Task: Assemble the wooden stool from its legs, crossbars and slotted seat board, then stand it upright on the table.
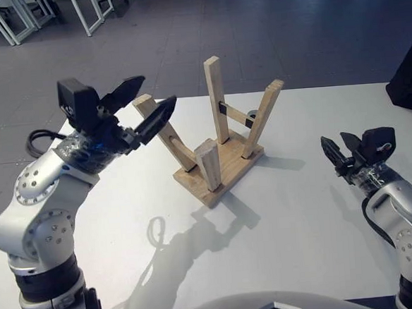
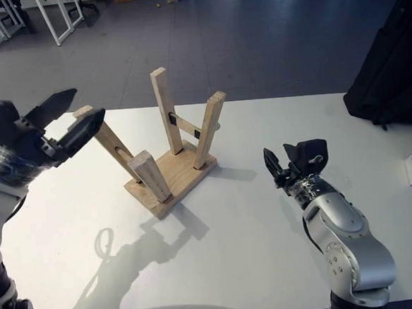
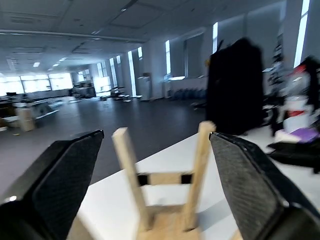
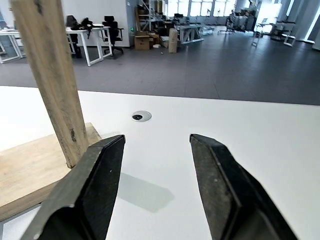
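Stool (image 1: pixel 220 169) upside down on bench (image 1: pixel 303 225), seat flat, legs up. Left gripper (image 1: pixel 156 91) wide open, empty, raised just beside one leg top. Right gripper (image 1: pixel 335 140) open, empty, raised over bench, well apart from stool.

Left pincer (image 1: pixel 158 89), right pincer (image 2: pixel 275 149) agape

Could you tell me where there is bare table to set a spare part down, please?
Bare table lies between the upturned stool and the right gripper, and along the near edge in front of the seat board. It is crowded at the stool's leftmost leg, where the open left gripper hangs close.
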Tool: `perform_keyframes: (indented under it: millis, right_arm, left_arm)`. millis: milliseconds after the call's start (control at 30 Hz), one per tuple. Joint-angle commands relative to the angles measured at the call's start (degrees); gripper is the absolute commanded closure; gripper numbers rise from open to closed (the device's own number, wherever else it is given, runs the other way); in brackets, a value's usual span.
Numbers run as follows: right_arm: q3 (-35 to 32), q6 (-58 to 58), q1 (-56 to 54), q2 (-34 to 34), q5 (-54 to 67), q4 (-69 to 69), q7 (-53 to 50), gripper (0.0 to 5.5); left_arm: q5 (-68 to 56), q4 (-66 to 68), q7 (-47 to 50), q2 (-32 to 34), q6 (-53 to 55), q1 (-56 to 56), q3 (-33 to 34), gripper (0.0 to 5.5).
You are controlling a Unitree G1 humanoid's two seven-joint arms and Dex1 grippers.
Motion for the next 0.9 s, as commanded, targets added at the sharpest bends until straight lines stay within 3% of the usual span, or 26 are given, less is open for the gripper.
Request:
perform_keyframes:
  millis: [33,267,500,733,900]
  right_arm:
    - [1.80,-0.97,-0.45,0.04,-1.05,1.30,0.43,3.13]
    - [1.81,-1.24,-1.01,-0.58,-0.83,2.22,1.15,3.13]
    - [2.29,-0.41,-5.44,-1.52,-0.40,3.98,1.88,3.13]
    - [2.03,0.66,-10.15,-3.18,0.89,4.84,3.53,3.13]
    - [-0.62,0.88,-11.37,-6.45,2.15,7.81,6.53,3.13]
  left_arm:
    - [-16.69,-3.46,6.42,1.84,7.31,-0.73,-1.51,1.58]
    - [-9.97,-9.97,2.92,9.07,7.25,6.04,-5.70,1.58]
    - [6.93,-10.28,2.71,4.44,0.10,9.29,-18.23,1.58]
    - [16.72,-7.29,2.08,0.69,-4.76,11.24,-23.49,2.91]
    - [19.47,-2.22,-5.58,1.59,-10.23,11.85,-22.70,3.63]
